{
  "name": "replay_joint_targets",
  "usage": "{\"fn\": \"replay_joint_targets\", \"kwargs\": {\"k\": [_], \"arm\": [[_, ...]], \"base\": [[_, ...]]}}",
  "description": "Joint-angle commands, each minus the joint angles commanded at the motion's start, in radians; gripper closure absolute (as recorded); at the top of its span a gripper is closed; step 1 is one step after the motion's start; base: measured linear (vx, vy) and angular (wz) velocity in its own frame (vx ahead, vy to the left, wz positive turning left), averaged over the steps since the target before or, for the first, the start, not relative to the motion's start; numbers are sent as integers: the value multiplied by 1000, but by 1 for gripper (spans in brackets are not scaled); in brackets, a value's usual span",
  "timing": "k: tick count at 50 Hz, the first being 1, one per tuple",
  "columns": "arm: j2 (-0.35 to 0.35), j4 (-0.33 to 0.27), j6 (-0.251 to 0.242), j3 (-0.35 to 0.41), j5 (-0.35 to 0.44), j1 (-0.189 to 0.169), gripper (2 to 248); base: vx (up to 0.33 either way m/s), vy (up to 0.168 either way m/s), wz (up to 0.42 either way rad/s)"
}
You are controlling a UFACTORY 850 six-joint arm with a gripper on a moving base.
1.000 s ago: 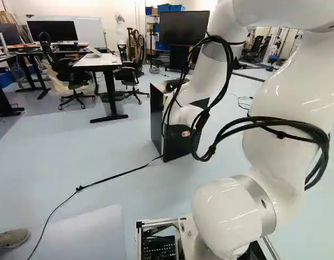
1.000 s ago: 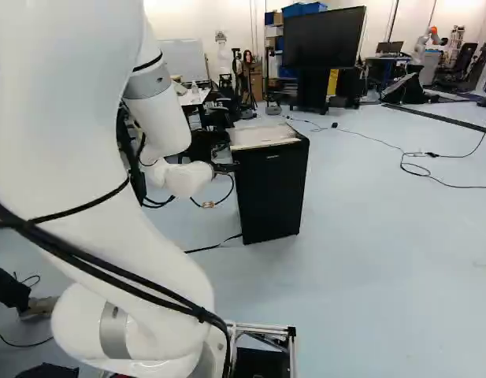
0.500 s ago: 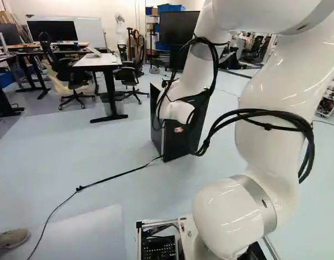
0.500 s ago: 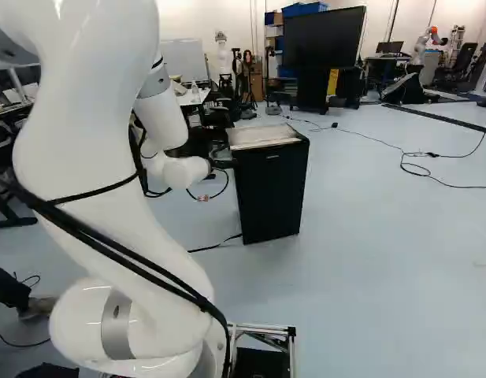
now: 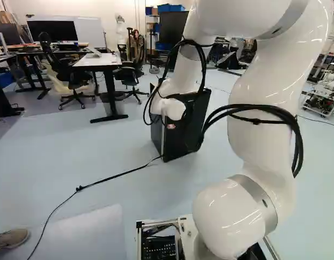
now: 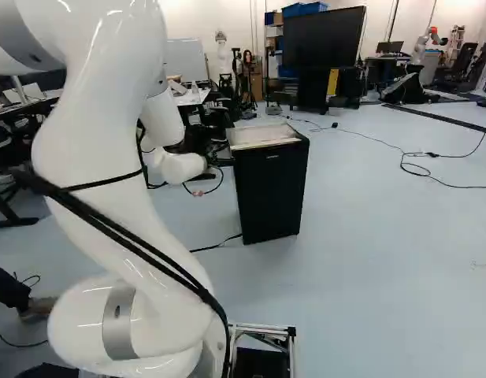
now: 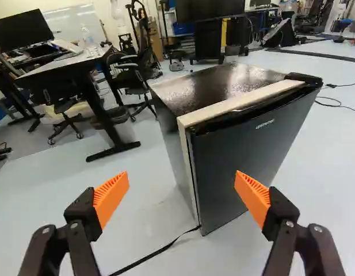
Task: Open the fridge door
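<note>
log, door-opening run: base hasn't moved in the last sec; fridge point(image 7: 223, 83) holds its pos on the floor, abt 12 o'clock from the base. what changed is my arm point(image 5: 267, 95): swung toward 11 o'clock vs its foot joint, upper links shifting w/ it, so the wrist now shows over the near 11 o'clock corner of the fridge in the left base view. gripper point(image 7: 182, 178) is released, fingers wide, nothing btwn the orange pads point(image 7: 111, 198); fridge sits past them at 12 to 1 o'clock, apart from both. door point(image 7: 246, 158) is shut, its front turned partly to me. pale edge strip point(image 7: 189, 164) runs down beside it, near 12 o'clock. my read: the swing is for lining up on that edge, prob. the opening side, as what looks like a hinge cover point(image 7: 304, 79) is at the far end, abt 1 o'clock. so still approach phase, no opening progress. next: advance w/ one finger aimed at the seam, then pull the edge out and around. risks: pad slips off the smooth front, a push shoves the whole unit, or cable loops point(image 5: 298, 143) snag. floor cord point(image 7: 160, 251) leads from near the fridge's foot; keep base clear.
</note>
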Motion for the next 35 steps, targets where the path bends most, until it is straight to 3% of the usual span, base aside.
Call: {"fn": "replay_joint_targets", "kwargs": {"k": [35], "arm": [[-149,186,0,-156,0,45,3]], "base": [[0,0,0]]}}
